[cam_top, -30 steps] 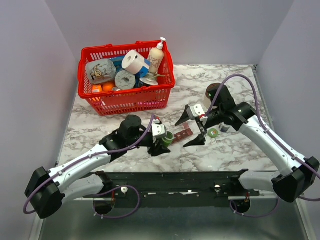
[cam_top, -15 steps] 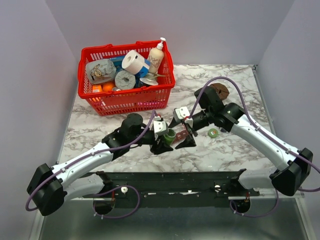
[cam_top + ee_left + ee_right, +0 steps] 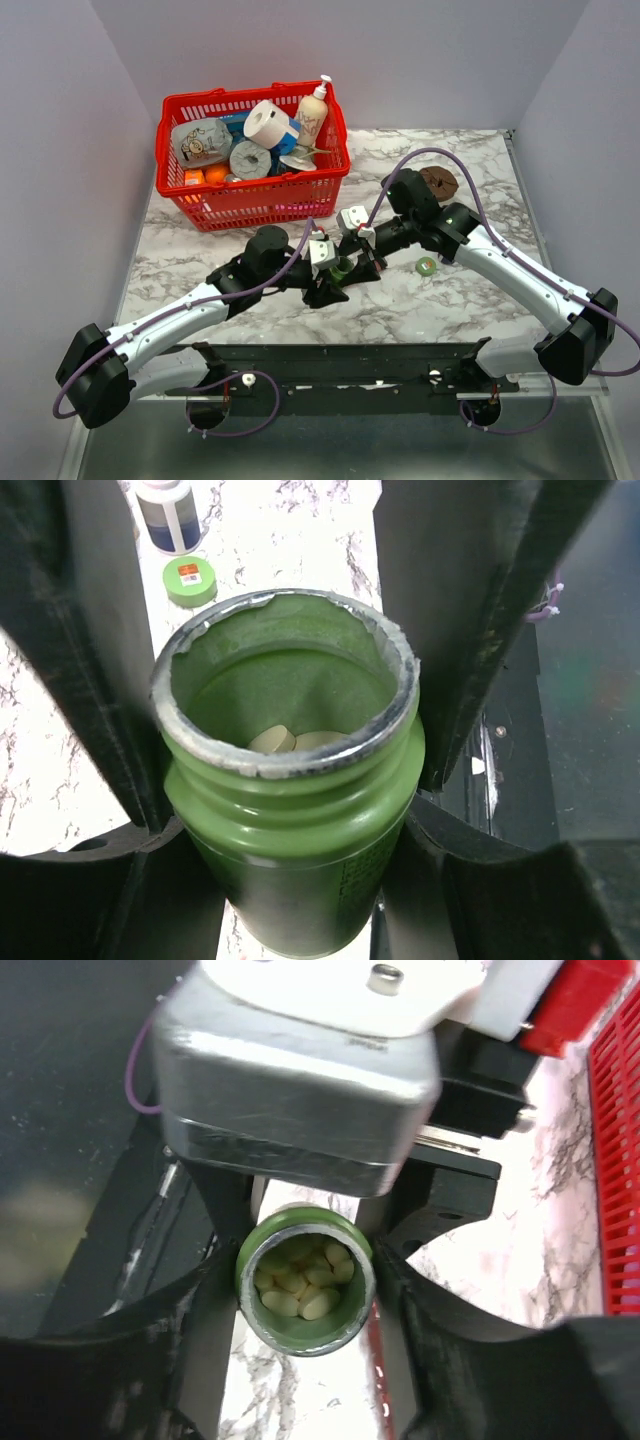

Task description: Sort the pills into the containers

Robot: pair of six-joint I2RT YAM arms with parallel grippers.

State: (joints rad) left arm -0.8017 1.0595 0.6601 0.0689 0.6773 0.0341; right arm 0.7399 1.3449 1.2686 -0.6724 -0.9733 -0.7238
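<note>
My left gripper is shut on an uncapped green bottle, holding it upright by its body. Pale yellow pills lie inside the bottle, and a couple of pills also show in the left wrist view. My right gripper has come in from the right, and its fingers press on both sides of the bottle's rim. Of the containers I see only a dark red edge beside the bottle in the right wrist view. In the top view my right gripper hides them.
A red mesh basket full of groceries stands at the back left. The bottle's green cap lies right of the grippers, near a small white and blue bottle. A brown disc sits further back.
My right gripper moved left from over the strip to the green bottle and closed its wide-open jaws onto the rim. The left gripper kept holding the bottle in place.
</note>
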